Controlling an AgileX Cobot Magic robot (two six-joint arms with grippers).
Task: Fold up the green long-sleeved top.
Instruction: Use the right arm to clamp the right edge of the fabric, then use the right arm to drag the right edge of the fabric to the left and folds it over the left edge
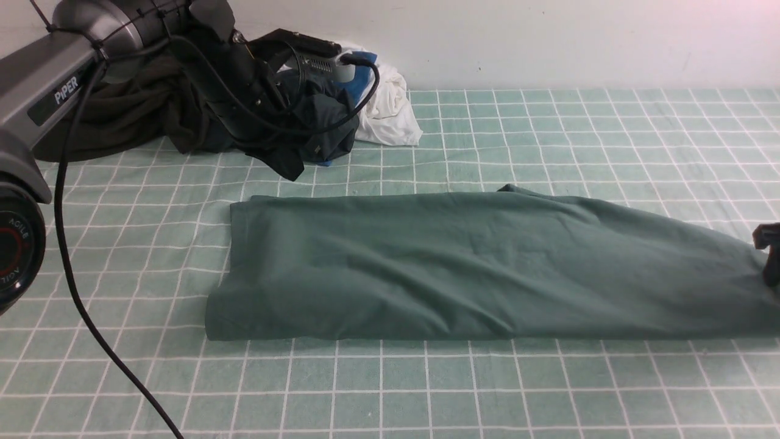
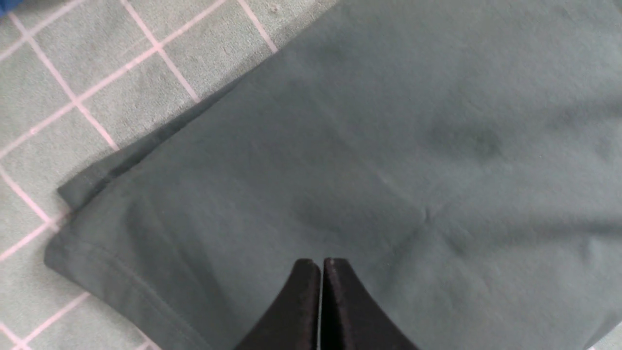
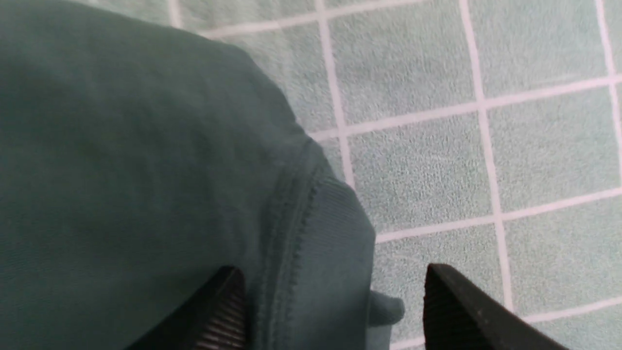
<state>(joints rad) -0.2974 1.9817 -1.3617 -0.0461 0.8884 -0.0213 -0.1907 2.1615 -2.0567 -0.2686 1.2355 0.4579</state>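
Note:
The green long-sleeved top lies folded into a long band across the checked tablecloth, running from centre left to the right edge. My left gripper is shut with nothing between its fingers and hovers over the top near a hemmed corner. At the far right, my right gripper is open, its jaws straddling a ribbed band of the top. One finger is on the fabric and the other over the tablecloth. In the front view only a dark part of the right gripper shows at the edge.
A heap of dark garments with a white cloth and a blue one sits at the back left by the wall, under my left arm. A black cable hangs down at the left. The checked tablecloth covers the table.

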